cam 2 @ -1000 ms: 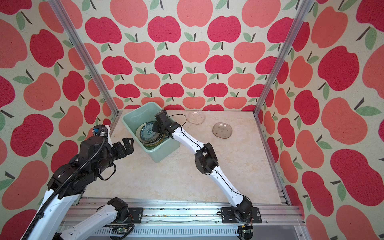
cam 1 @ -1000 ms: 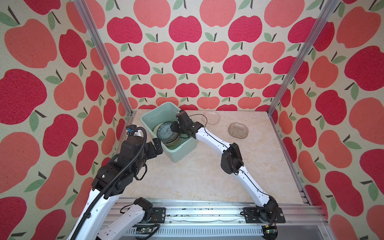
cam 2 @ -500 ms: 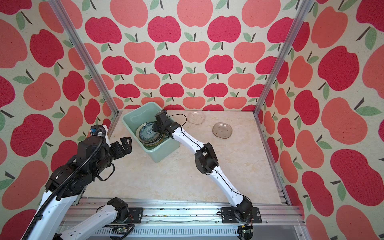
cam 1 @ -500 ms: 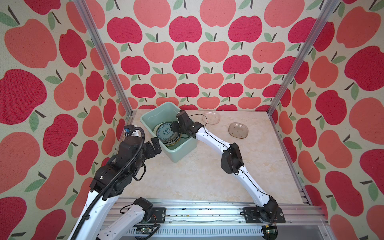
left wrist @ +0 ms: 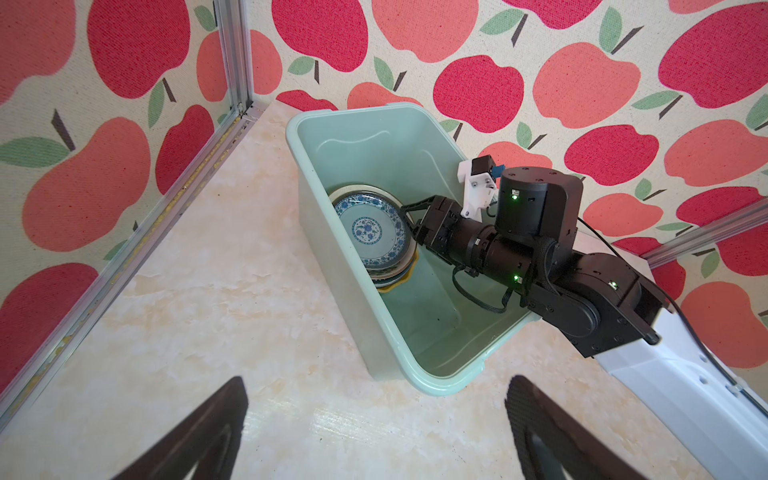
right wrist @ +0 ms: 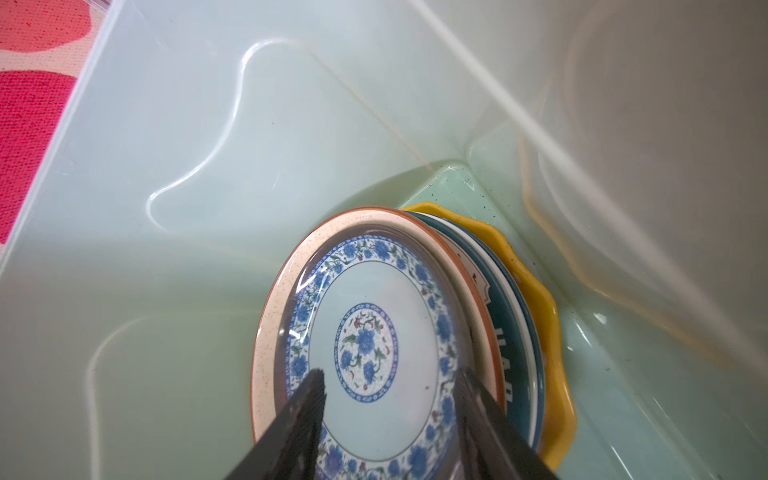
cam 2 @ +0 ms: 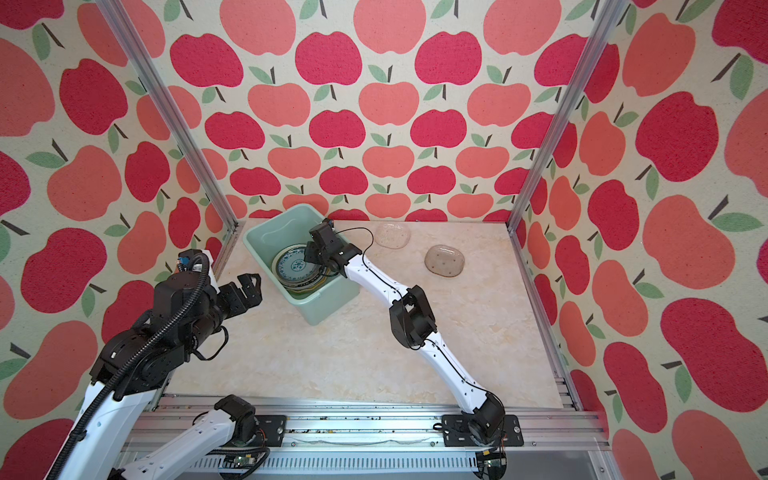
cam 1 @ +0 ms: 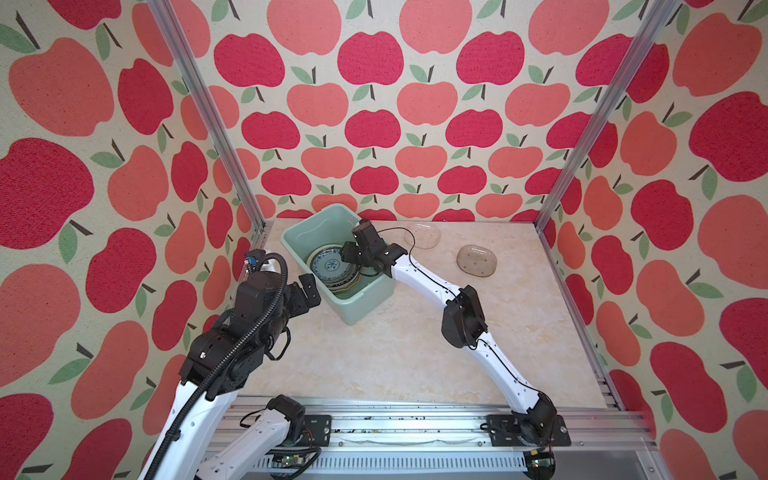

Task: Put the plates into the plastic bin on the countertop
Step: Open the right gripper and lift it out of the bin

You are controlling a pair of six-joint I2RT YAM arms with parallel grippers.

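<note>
— Two plates are left outside the plastic bin [cam 1: 353,316]? And what has just changed?

— Yes, two. A clear glass plate [cam 1: 423,236] and a smoky glass plate [cam 1: 476,261] lie apart near the far edge of the countertop [cam 1: 374,353]. The bin stands in the far left corner. The change is that the right gripper [right wrist: 390,374], lowered inside the bin, has spread its jaws partway over the last second and now grips nothing. Beneath it a stack rests on the bin floor. A blue-flowered plate [right wrist: 374,332] shows near the top, under what may be a glassy dish, and a yellow scalloped plate [right wrist: 552,332] lies lowest.

— So that plate counts as delivered?

— Probably. The release looks finished.

— How much room is there?

— The bin's rim rises around the right wrist, so I judge it must lift straight up before swinging toward the far edge. The countertop's middle and near edge are bare. The left gripper [left wrist: 376,382] hovers fully spread and empty just beside the bin, toward the left edge, clear of that route.
</note>
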